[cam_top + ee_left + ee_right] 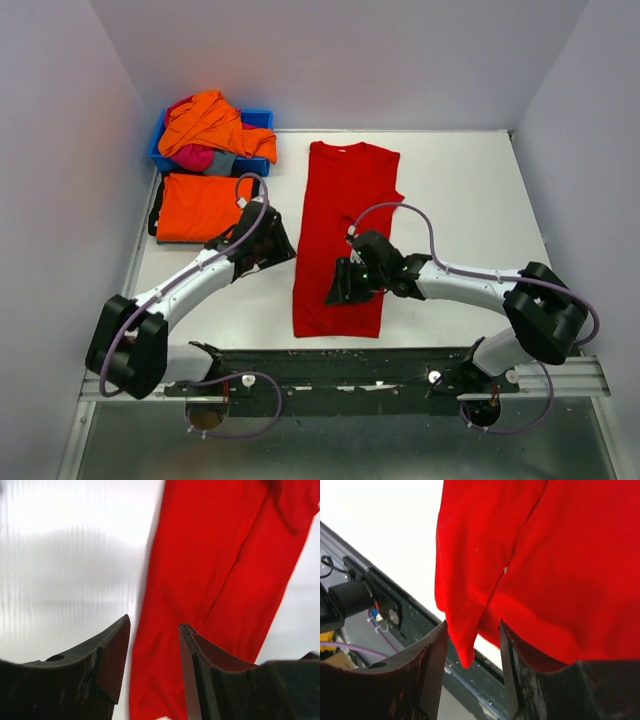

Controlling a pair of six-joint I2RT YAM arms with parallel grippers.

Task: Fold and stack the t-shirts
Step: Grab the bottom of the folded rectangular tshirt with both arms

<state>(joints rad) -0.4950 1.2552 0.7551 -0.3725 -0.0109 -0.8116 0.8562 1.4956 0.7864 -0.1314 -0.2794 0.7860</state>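
A bright red t-shirt (345,215) lies flat in the middle of the table as a long, narrow strip, collar at the far end. My left gripper (280,250) hovers open beside its left edge; in the left wrist view the red cloth (220,570) shows between and beyond the spread fingers (114,650), none of it pinched. My right gripper (336,288) sits open over the shirt's lower part, and a loose corner of the red shirt (462,645) hangs in the gap, free of both pads. A folded orange t-shirt (198,206) lies at the left.
A blue bin (262,122) at the far left holds crumpled orange, pink and grey shirts. The white table (470,200) stretches to the right of the red shirt. The black rail (340,365) carrying the arm bases runs along the near edge, just below the shirt's hem.
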